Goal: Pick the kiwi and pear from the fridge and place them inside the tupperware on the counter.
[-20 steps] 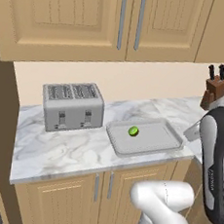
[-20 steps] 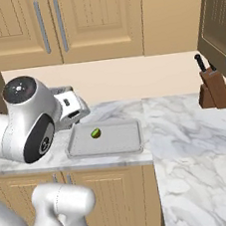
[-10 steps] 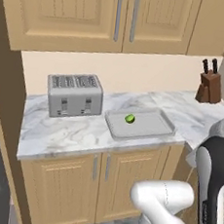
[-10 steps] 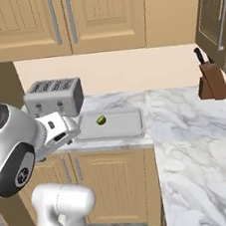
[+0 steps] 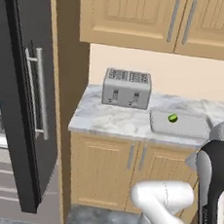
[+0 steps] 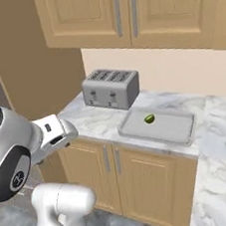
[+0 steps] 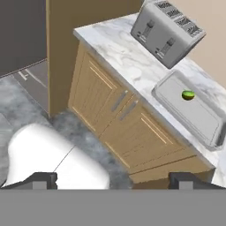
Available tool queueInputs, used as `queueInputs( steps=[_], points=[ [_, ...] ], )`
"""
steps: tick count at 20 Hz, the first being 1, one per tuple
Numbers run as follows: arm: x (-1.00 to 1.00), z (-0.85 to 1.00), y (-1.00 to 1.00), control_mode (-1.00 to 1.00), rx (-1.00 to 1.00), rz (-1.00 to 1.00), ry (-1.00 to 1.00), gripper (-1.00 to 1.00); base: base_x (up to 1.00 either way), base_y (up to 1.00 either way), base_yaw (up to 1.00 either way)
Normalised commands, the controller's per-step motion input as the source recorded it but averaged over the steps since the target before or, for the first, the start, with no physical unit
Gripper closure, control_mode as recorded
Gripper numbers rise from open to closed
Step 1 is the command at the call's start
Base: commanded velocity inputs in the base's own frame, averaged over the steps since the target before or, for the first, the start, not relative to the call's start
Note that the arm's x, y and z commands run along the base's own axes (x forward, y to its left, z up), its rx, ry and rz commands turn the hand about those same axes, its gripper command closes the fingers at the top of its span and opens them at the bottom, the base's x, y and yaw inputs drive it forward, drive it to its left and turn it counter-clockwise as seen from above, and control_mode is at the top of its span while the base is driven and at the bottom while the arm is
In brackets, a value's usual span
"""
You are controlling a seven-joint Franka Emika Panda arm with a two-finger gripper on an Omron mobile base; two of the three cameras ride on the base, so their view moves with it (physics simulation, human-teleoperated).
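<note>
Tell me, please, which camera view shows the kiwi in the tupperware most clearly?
The hand view: the kiwi sits unobstructed in the tupperware, seen from above. The right base view also shows it well; in the left base view it is smaller, farther off.

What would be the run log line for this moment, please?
kiwi: in tupperware | pear: not placed | fridge: door open | gripper: open, empty | toaster: beside tupperware
</note>
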Motion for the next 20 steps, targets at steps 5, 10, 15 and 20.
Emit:
queueInputs(
  steps=[5, 10, 15, 20],
  points=[
    [0.00, 0.00, 0.00, 1.00, 0.00, 0.00, 0.00, -1.00, 0.00, 0.31, 0.69],
    [0.00, 0.00, 0.00, 1.00, 0.00, 0.00, 0.00, -1.00, 0.02, 0.44, 0.65],
    [0.00, 0.00, 0.00, 1.00, 0.00, 0.00, 0.00, -1.00, 0.05, 0.61, 0.59],
    [0.00, 0.00, 0.00, 1.00, 0.00, 0.00, 0.00, -1.00, 0.02, 0.73, 0.53]
  ],
)
